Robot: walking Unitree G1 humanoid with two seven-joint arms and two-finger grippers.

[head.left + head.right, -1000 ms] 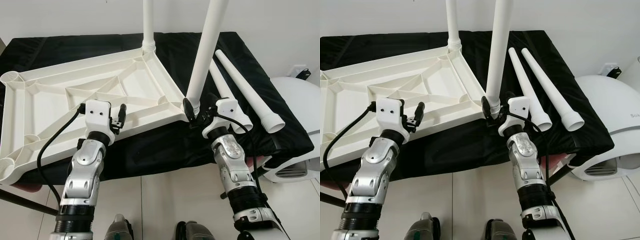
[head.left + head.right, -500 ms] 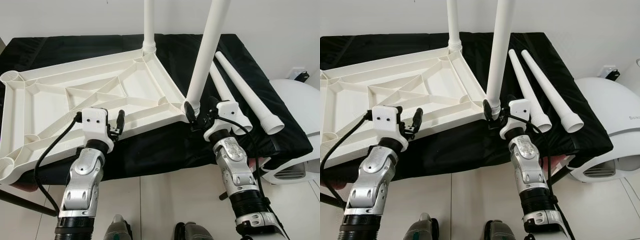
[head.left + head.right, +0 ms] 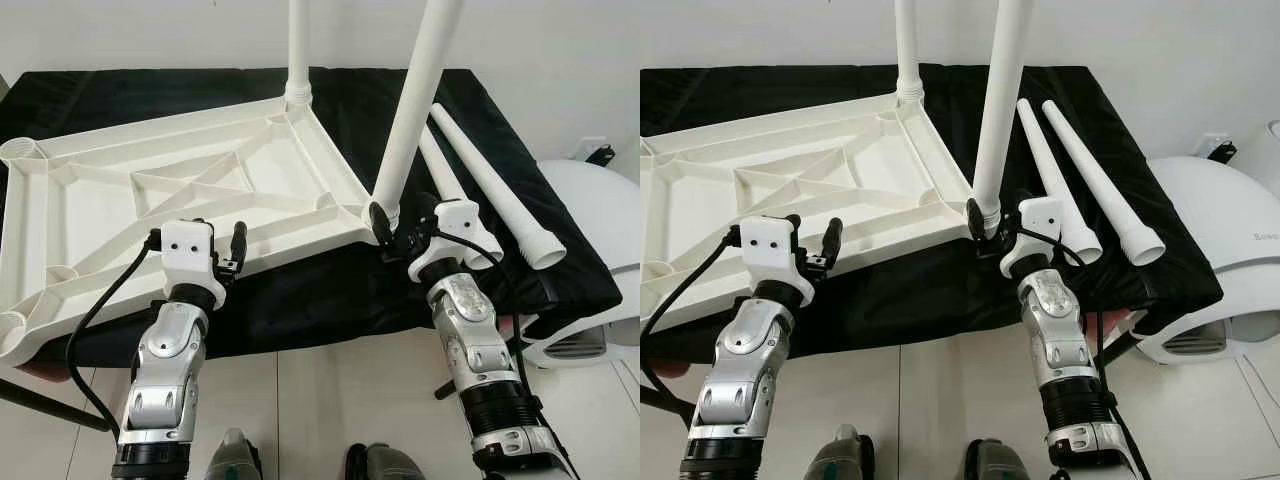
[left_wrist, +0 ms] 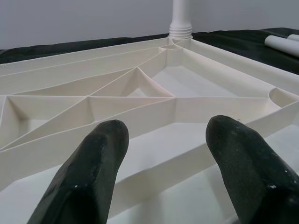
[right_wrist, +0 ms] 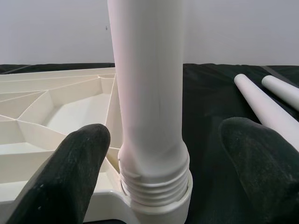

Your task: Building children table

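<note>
A white tabletop lies upside down on a black-covered surface, ribs facing up. One white leg stands in its far corner socket. A second leg stands in the near right corner socket. My right gripper is open, one finger on each side of that leg's threaded base, with gaps on both sides. My left gripper is open at the tabletop's near edge, its fingers over the rim. Two loose legs lie on the cloth to the right.
A white rounded appliance stands on the floor close to the right end of the surface. A dark support leg slants under the left end. Pale floor tiles and my feet are below.
My left gripper has drawn back a little toward the tabletop's near edge. The right gripper has stayed at the leg's base.
</note>
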